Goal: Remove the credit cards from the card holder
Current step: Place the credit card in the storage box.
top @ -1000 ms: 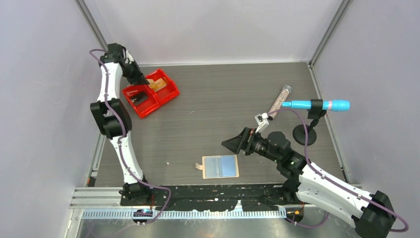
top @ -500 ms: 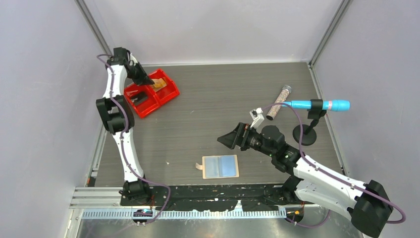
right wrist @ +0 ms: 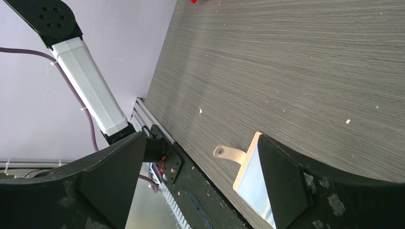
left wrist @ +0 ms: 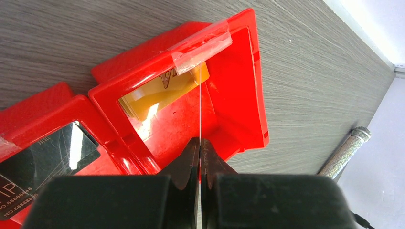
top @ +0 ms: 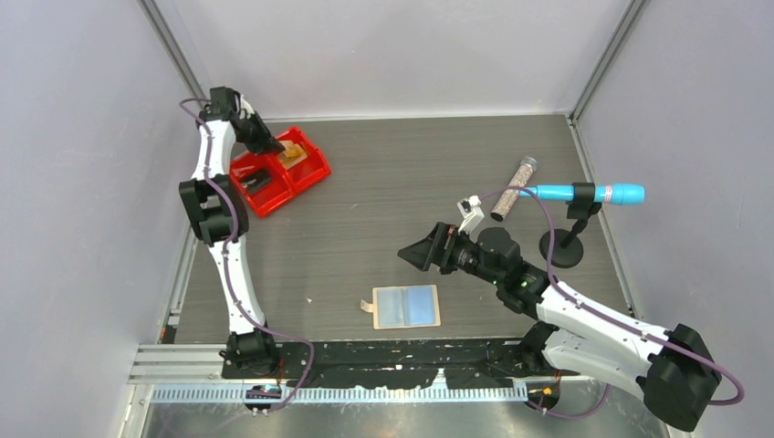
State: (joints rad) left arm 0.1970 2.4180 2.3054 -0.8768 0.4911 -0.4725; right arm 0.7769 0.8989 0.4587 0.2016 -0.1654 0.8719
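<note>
On the table [top: 402, 164], the left gripper [left wrist: 199, 142] above the red bin [left wrist: 250, 86] clamps a thin card [left wrist: 199, 109] edge-on, the right gripper [top: 406, 255] gapes near the spread-open card holder [top: 407, 307], and two credit cards [left wrist: 162, 90] lie in the bin.

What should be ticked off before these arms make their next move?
1. Left gripper shut on a card: ok, a thin edge shows between its fingers.
2. Card over the bin: ok.
3. Room in the bin: ok, a yellow card in one compartment and a dark card in the other.
4. Right gripper open: ok.
5. Holder lying open and flat: ok.
6. Cards left in the holder: cannot tell.
</note>
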